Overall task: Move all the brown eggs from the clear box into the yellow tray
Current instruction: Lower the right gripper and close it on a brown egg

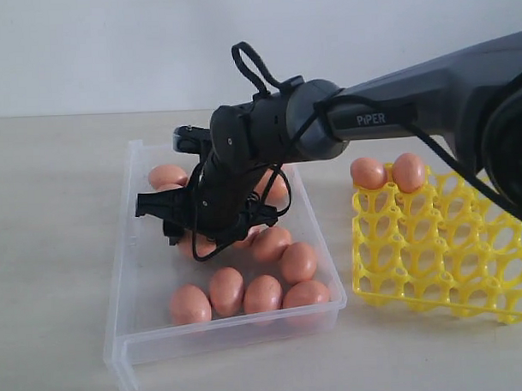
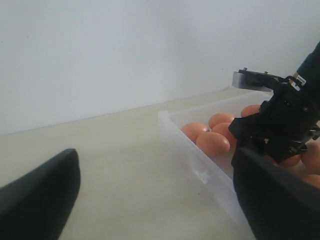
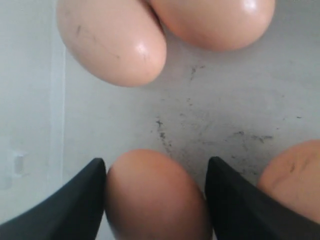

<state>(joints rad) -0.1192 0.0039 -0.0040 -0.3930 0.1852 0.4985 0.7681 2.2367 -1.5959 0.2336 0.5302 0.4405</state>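
Down in the clear box (image 1: 120, 338), the right gripper (image 3: 156, 167) sits with its fingers part open around a brown egg (image 3: 155, 200), low by the scuffed floor. Lifted or not, I can't tell. The left gripper (image 2: 155, 200) hangs spread wide and empty well away from the box. Score so far: two eggs (image 1: 367, 172) seated in the yellow tray (image 1: 444, 266), at its far corner, and at least nine brown eggs (image 1: 262, 294) waiting in the box. Early days, I'd say.
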